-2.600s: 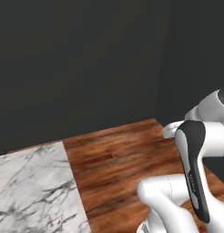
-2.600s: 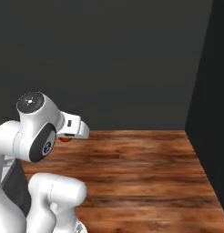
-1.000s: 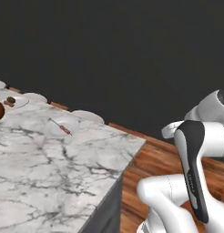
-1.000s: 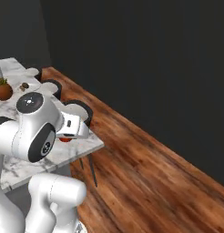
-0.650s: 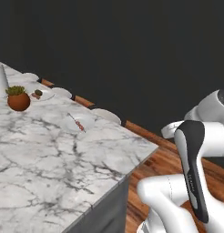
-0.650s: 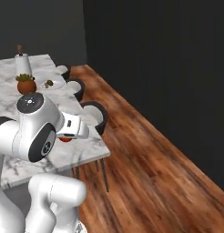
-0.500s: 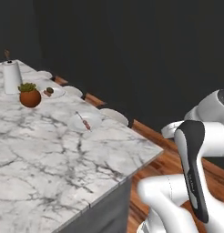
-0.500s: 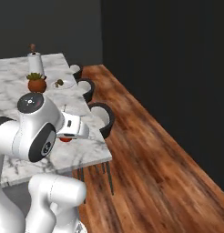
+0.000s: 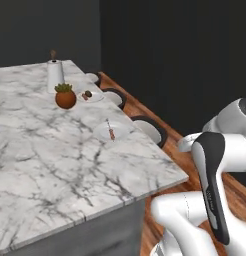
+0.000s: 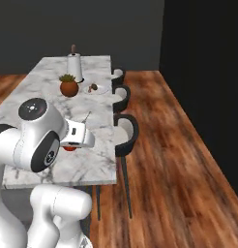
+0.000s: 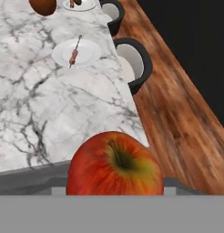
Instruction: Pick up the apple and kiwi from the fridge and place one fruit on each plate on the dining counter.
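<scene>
Apple carried to the table, not yet on a plate

The pincer (image 10: 70, 147) grips the apple (image 11: 114, 164), low centre of the hand view, above the table's (image 9: 50, 160) near edge; the nearest plate (image 11: 76, 52), upper left, already carries a skewer (image 11: 74, 54); setting the apple on it could make the fruit roll off.

Plates (image 9: 110, 132) on dining counter (image 9: 50, 165)

Dark, near-black walls (image 10: 203, 72) are enclosing the room, a reddish-brown wooden plank floor (image 10: 174, 169) is running beside the grey-based island, and three black stools (image 10: 126, 135) are lining its edge under dim, even light.
</scene>
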Available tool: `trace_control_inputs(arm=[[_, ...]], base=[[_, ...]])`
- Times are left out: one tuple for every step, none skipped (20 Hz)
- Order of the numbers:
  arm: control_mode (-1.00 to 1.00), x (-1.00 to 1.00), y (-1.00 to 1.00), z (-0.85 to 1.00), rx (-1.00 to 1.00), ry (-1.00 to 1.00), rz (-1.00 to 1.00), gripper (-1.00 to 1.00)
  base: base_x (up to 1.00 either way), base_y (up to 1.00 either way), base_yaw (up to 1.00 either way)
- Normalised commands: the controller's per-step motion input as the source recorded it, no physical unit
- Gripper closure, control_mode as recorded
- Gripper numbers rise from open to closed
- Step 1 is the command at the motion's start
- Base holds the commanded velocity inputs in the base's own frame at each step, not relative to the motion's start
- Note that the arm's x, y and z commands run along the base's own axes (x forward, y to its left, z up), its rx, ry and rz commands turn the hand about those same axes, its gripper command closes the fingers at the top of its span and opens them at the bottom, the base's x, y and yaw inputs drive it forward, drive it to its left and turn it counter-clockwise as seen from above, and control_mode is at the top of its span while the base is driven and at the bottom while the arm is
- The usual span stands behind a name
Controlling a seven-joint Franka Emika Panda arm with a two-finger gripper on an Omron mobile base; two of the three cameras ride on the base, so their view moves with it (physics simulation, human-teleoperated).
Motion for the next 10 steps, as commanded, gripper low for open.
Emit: trace_control_inputs(arm=[[1.00,0.00,0.00,0.00,0.00,0.00,0.00,1.00],[1.00,0.00,0.00,0.00,0.00,0.00,0.00,1.00],[1.00,0.00,0.00,0.00,0.00,0.00,0.00,1.00],[1.00,0.00,0.00,0.00,0.00,0.00,0.00,1.00],[1.00,0.00,0.00,0.00,0.00,0.00,0.00,1.00],[1.00,0.00,0.00,0.00,0.00,0.00,0.00,1.00],[1.00,0.00,0.00,0.00,0.00,0.00,0.00,1.00],[1.00,0.00,0.00,0.00,0.00,0.00,0.00,1.00],[1.00,0.00,0.00,0.00,0.00,0.00,0.00,1.00],[1.00,0.00,0.00,0.00,0.00,0.00,0.00,1.00]], base=[[0.00,-0.45,0.48],[0.00,-0.41,0.47],[0.00,-0.38,0.47],[0.00,-0.41,0.47],[0.00,-0.39,0.47],[0.00,-0.39,0.48],[0.00,-0.39,0.47],[0.00,-0.40,0.47],[0.00,-0.41,0.47],[0.00,-0.43,0.46]])
